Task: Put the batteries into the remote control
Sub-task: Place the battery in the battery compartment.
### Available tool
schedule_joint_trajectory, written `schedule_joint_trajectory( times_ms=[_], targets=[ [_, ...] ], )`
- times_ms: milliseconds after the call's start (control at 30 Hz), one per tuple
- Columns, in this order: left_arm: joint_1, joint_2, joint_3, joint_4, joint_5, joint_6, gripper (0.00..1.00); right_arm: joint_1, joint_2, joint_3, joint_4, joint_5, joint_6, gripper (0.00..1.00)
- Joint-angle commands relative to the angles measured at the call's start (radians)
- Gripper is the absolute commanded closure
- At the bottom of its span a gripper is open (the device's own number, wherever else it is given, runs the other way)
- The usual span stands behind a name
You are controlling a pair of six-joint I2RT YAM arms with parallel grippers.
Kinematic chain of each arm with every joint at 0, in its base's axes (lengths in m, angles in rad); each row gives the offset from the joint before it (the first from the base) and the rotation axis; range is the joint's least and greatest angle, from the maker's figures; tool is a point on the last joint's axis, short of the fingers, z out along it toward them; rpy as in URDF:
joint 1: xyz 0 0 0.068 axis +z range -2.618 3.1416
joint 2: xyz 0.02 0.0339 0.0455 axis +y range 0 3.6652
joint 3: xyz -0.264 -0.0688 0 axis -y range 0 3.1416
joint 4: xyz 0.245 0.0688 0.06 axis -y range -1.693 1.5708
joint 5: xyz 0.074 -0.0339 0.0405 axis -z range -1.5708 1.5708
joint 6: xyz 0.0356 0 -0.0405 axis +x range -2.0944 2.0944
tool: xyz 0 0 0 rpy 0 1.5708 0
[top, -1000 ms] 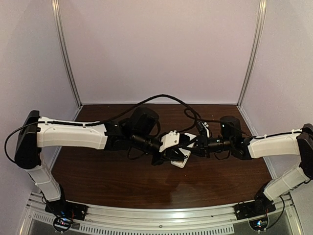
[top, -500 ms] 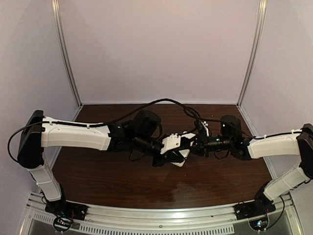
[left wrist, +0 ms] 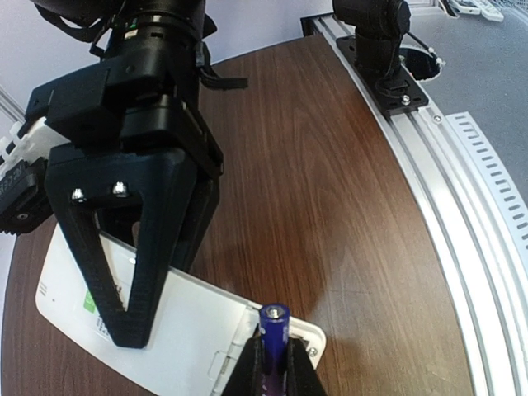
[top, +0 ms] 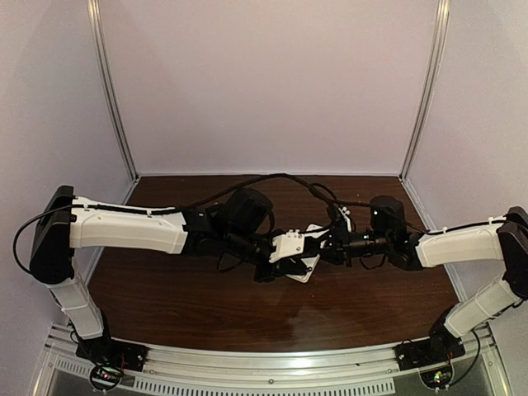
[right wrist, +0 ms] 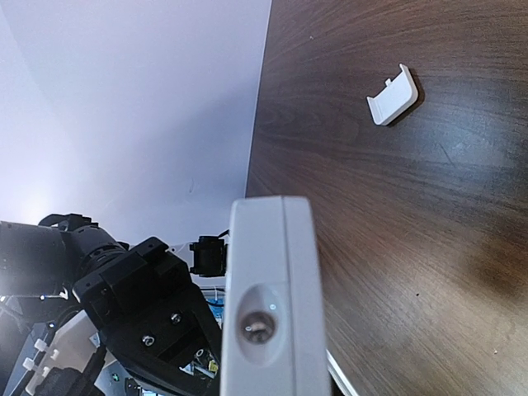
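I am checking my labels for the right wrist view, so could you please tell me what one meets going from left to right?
Left arm, black, at lower left → remote control, seen end-on → small white cover lying on the table.

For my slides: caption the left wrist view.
Left gripper holds a bluish battery near the remote control gripped by right gripper.

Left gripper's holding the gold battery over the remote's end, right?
No: the left gripper holds the dark blue battery, not the gold one, over the remote's end. The left wrist view shows it.
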Motion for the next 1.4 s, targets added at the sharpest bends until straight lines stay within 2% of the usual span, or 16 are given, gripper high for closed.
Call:
schedule_joint_trajectory(
  times_ms=[0,133,600,900,1367],
  targets=[
    [-0.004,0.028,0.007,-0.069,-0.051,0.049,1.00,0.007,0.007,-0.003,0.043,-0.021,0.011,1.00],
    [-0.004,0.030,0.005,-0.077,-0.046,0.058,0.99,0.007,0.016,-0.006,0.061,-0.027,0.026,1.00],
    [-0.004,0.051,0.015,-0.094,-0.040,0.062,0.82,0.007,0.044,-0.028,0.179,-0.052,0.116,1.00],
    [-0.004,0.042,0.037,-0.119,-0.024,0.063,0.77,0.007,0.045,-0.032,0.184,-0.056,0.117,1.00],
    [-0.004,-0.019,0.033,-0.116,0.041,0.034,0.63,0.000,0.044,-0.041,0.195,-0.059,0.122,1.00]
  ],
)
